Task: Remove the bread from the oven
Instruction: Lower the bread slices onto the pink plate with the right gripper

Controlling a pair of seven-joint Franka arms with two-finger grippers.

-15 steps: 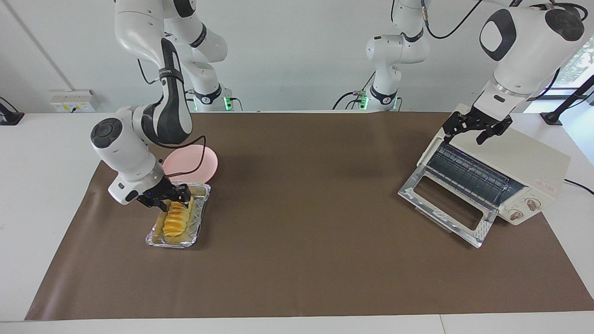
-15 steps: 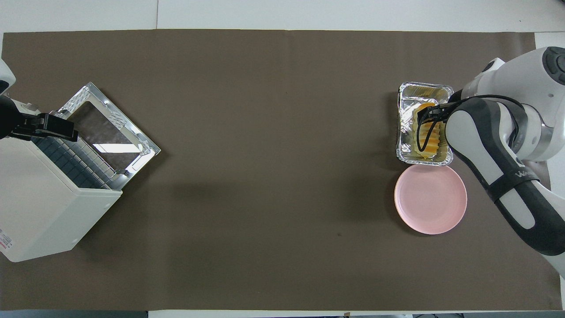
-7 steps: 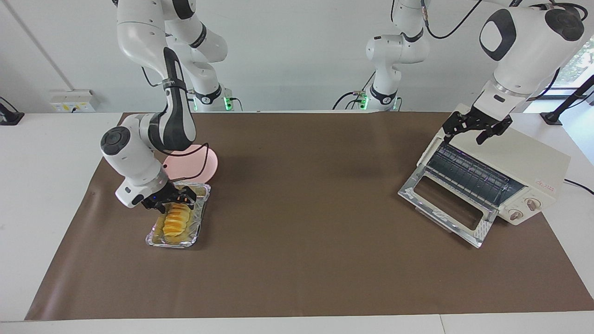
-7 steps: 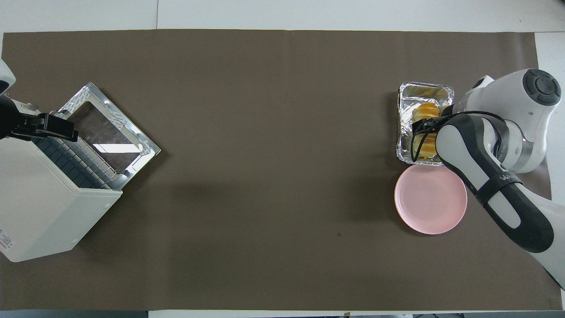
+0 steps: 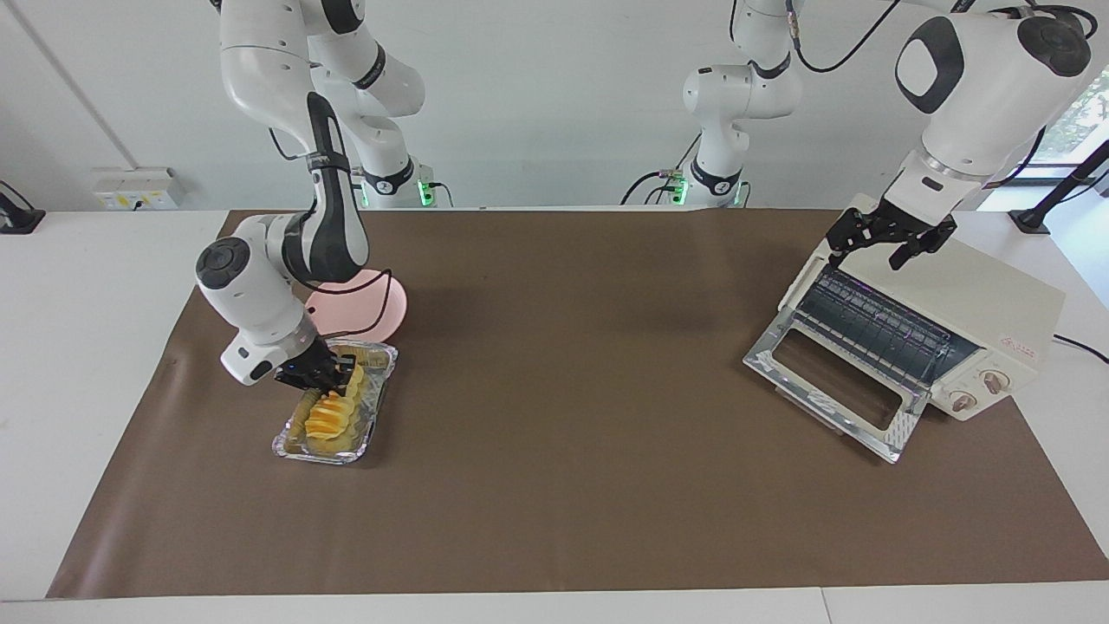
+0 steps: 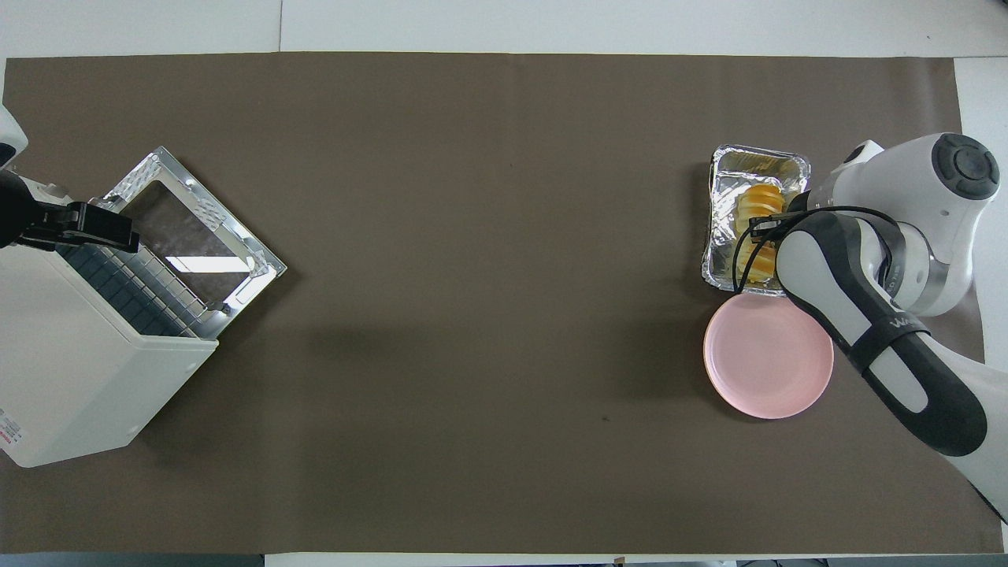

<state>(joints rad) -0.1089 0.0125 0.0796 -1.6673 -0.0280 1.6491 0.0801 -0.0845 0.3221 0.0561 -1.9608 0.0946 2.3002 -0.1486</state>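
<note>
The bread (image 5: 332, 418), a ridged yellow-orange loaf, lies in a crinkled silver foil tray (image 5: 287, 445) at the right arm's end of the table. My right gripper (image 5: 327, 378) is closing on the bread's middle. In the overhead view the bread (image 6: 761, 201) lies in the tray (image 6: 720, 260) with the right gripper (image 6: 767, 227) over it. The cream-white oven (image 5: 979, 299) stands at the left arm's end, its glass door (image 5: 827, 383) folded down and the dark rack bare. My left gripper (image 5: 891, 240) hovers open over the oven's top edge, and shows in the overhead view (image 6: 83, 230).
A round pink plate (image 5: 385, 305) sits beside the foil tray, nearer to the robots; it also shows in the overhead view (image 6: 768, 358). The oven (image 6: 71, 370) fills the table's corner at the left arm's end. A brown mat (image 5: 572, 364) covers the table.
My right gripper has slid toward the robots along the bread and is closing on its middle. The foil tray shifted slightly. The left arm has not moved.
</note>
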